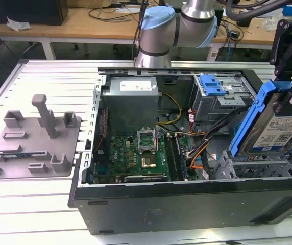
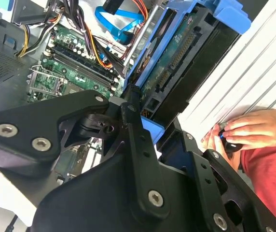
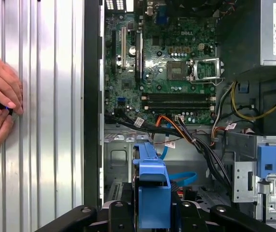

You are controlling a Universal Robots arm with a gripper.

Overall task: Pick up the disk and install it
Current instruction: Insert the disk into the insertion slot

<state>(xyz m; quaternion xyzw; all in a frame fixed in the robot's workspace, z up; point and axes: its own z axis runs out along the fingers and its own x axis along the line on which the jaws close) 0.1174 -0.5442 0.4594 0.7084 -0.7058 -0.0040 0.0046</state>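
Your disk hangs tilted in the gripper, which is clamped on its upper end, just above the drive cage at the exterior view's right of the open computer case. The grey stand sits right beside the case on the table. In the first wrist view, a person's hands rest beside the case.

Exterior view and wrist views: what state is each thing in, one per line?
computer case, on its side, open, side panel off
disk, held on edge, tilted, above the case
gripper, shut on the disk's blue bracket
hands, resting on the table
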